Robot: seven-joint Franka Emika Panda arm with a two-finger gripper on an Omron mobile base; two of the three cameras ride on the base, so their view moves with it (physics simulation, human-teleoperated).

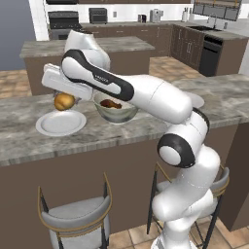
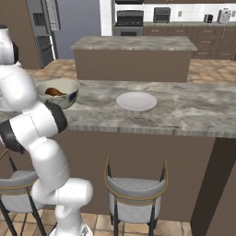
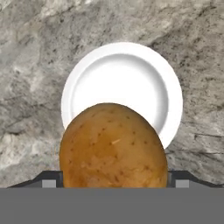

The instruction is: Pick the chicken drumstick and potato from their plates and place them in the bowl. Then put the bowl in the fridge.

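Hand view: my gripper (image 3: 113, 186) was clamped around the smooth, rounded golden-brown potato (image 3: 113, 146); firm, likely slippery, best held mid-body.

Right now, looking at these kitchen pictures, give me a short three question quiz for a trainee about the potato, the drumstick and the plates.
1. True or false: the potato rests on the plate beneath it.
2. Where is the chicken drumstick? A. on the far plate B. in the bowl C. on a stool
3. Fill in: the tool is closed on the ______.

Key:
1. False; it is lifted clear of the plate, held in the tool.
2. B.
3. potato.
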